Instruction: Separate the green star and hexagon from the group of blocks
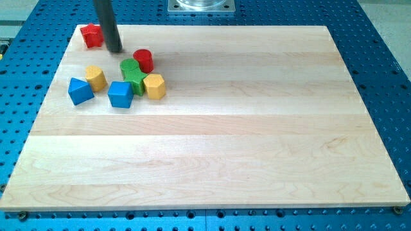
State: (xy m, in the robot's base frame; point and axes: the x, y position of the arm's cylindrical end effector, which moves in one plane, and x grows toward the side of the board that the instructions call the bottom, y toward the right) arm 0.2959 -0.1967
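My tip (115, 49) is sitting near the board's top-left corner, rod coming down from the view's top edge. No fingers on this rig, just a straight rod, so nothing open or closed to report.

Tip is resting just right of a red block (92, 35), shape unclear, which is lying closest to the top-left corner. Can't tell if the rod is touching it. Tip is well clear of the green blocks, up and to the view's left of them.

Green star (137, 79) is lying in the cluster near the board's left edge, upper part. A 2nd green block (129, 67) is sitting just behind it toward the top edge, touching it; shape hard to make out.

Red cylinder (143, 60) is pressing against the greens on their top-right side. Yellow hexagon (155, 86) is touching the star on the view's right. Blue block (120, 94) is sitting just left-below the star. Another yellow block (96, 77) and a blue block nearest the left edge (80, 90) are lying side by side, w/ a small gap to the greens.

Wooden board (257, 141) is otherwise bare wood, sitting on a blue perforated table (385, 51).
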